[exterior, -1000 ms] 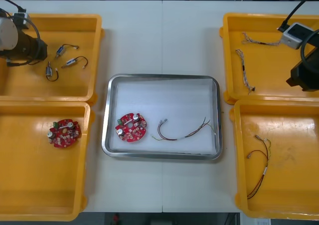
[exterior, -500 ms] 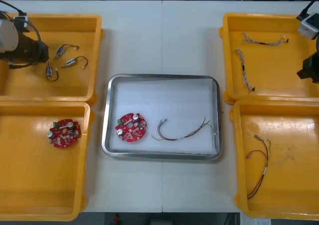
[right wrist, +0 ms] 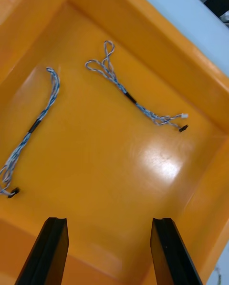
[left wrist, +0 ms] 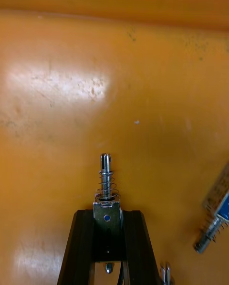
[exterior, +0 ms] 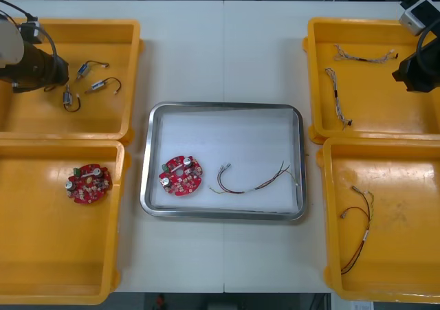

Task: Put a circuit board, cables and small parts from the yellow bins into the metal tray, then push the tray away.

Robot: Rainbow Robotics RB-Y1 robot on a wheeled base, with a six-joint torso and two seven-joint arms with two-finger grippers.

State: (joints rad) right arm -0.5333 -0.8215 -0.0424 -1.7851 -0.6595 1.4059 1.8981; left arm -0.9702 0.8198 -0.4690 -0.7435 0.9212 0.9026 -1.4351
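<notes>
**Front view.** The metal tray sits at the table's middle. It already holds a circuit board toward its near-left corner and a red and yellow cable along its near edge. The left arm hangs over the far-left bin, where three loose small metal parts lie toward the bin's right wall. The right arm is over the right edge of the far-right bin.

**Right wrist view.** The right gripper is spread wide with nothing between its fingers, and it hovers above the bin floor. Two twisted blue and white cables lie there, well apart: the nearer cable runs toward one bin wall and the farther cable toward a corner. Each cable looks light and limp, so it would droop from any grip. The dark sleeve at mid-length seems the firmest place to pinch it.

**Left wrist view.** The left gripper is clamped on a held metal part, gripping its flat body. The part's spring and pin stick out beyond the fingertips, just above the bin floor. The piece looks light, stiff and smooth, so it may twist or slip. Holding the flat sides rather than the spring seems sound. A neighbouring part lies near.
</notes>
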